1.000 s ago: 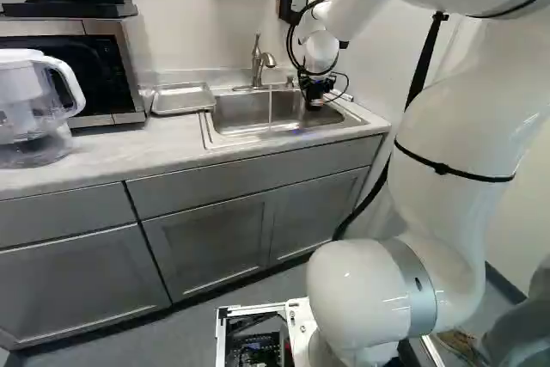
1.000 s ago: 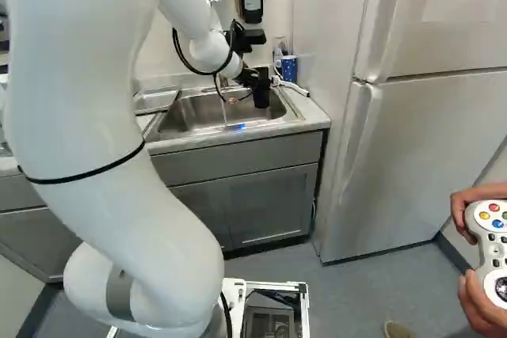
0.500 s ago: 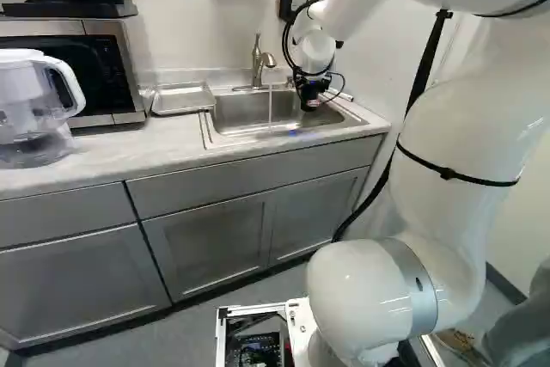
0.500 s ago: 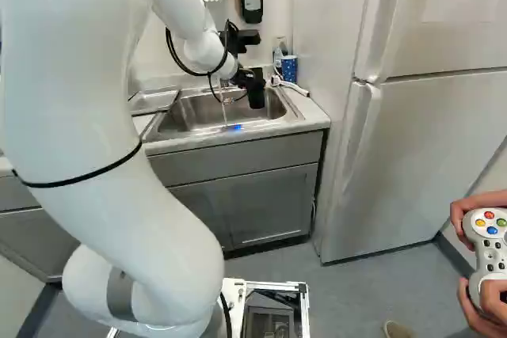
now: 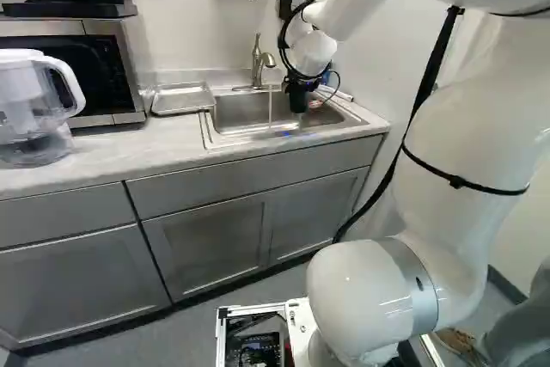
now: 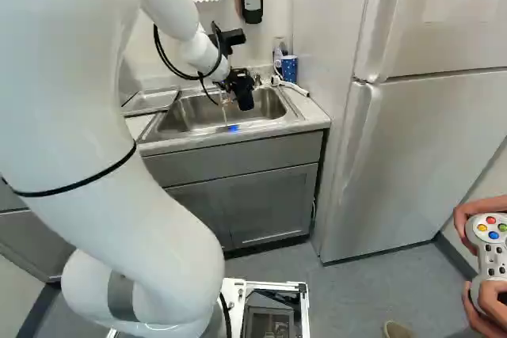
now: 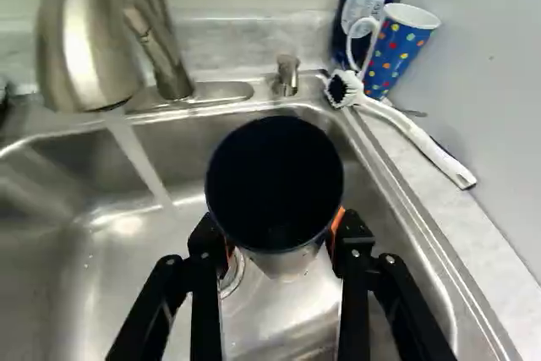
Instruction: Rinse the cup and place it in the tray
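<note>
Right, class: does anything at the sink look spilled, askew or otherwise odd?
One thing: water from the tap falls into the sink beside the cup that the claw holds, missing it. Nothing looks spilled or damaged.

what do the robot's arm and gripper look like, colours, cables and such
The arm is glossy white with rounded joints, a grey band low down, thin black straps around it, and black cables looping near the wrist. A thick black cable also runs beside it in the left base view. The gripper is black, with two slim, linked fingers, small silvery screws and orange pads.
</note>
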You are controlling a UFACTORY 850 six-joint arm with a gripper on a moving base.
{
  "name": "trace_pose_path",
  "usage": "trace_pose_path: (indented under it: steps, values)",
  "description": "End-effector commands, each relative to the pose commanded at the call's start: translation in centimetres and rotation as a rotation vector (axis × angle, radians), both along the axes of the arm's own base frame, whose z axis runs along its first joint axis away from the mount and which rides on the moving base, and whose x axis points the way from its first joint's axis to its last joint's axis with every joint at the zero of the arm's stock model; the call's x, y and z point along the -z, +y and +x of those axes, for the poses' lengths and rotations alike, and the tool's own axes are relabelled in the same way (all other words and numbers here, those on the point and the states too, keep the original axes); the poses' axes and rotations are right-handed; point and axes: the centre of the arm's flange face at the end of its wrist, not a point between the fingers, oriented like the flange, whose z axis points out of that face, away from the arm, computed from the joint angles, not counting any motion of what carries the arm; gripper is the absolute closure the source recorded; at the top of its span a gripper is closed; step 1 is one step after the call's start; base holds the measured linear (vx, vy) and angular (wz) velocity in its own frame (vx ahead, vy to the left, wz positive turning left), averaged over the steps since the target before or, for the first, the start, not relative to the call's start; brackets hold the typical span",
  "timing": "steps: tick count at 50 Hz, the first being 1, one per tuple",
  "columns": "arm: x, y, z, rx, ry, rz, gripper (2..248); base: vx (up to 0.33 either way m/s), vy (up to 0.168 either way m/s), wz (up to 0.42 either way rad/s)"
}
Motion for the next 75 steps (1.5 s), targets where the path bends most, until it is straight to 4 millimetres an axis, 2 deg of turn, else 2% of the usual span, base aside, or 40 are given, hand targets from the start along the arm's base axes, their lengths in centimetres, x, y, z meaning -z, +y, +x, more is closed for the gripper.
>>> trace_pose_path:
  steps: [12,38,60,75]
  values:
    - [0.3,1.6,-1.5,-0.109,0.047,0.004,127,0.000,0.000,0.000]
    - [1.2,2.5,-2.3,-0.165,0.176,0.106,127,0.000,0.000,0.000]
    - [1.2,2.0,-0.4,-0.037,0.177,0.236,127,0.000,0.000,0.000]
    - [1.3,2.8,1.7,-0.106,0.179,0.156,127,0.000,0.000,0.000]
